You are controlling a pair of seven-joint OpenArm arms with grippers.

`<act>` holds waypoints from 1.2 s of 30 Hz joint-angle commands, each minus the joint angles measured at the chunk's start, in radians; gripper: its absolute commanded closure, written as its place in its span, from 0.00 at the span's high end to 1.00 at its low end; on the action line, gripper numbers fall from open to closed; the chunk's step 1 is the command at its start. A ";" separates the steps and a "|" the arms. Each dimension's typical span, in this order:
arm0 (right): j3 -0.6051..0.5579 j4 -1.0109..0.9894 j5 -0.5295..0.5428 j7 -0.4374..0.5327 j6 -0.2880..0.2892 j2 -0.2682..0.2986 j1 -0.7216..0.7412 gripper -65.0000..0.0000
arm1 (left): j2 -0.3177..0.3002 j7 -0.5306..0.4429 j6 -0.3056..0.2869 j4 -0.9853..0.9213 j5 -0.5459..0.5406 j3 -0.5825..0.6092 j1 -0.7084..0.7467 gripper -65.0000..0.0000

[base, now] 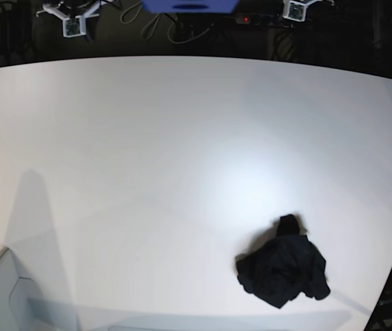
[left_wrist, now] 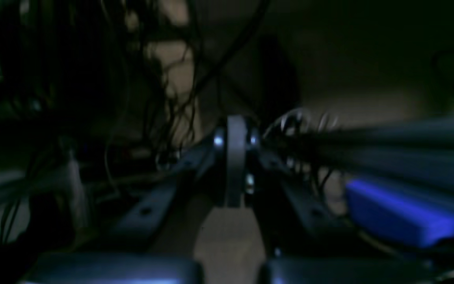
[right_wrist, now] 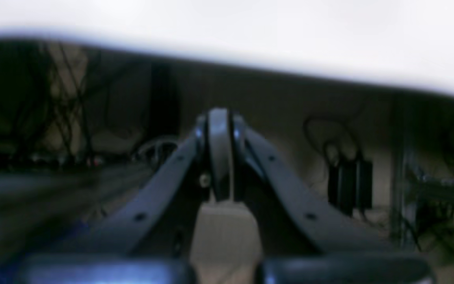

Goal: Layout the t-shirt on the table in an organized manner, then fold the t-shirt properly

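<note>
Both hands closed, empty: left hand (left_wrist: 235, 165), right hand (right_wrist: 219, 157). Only base view shows crumpled t-shirt (base: 283, 271) on table (base: 147, 152).

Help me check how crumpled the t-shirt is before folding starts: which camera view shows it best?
The base view. It looks down on the whole t-shirt, a crumpled black heap on the white table, away from both arms. Neither wrist view shows the shirt; the left sees only dark clutter, the right a blurred table edge.
</note>
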 commanded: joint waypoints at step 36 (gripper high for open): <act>-0.022 0.183 0.000 -0.564 0.147 -0.068 0.636 0.53 | 0.173 0.338 -0.006 -0.067 0.002 -0.245 -1.039 0.66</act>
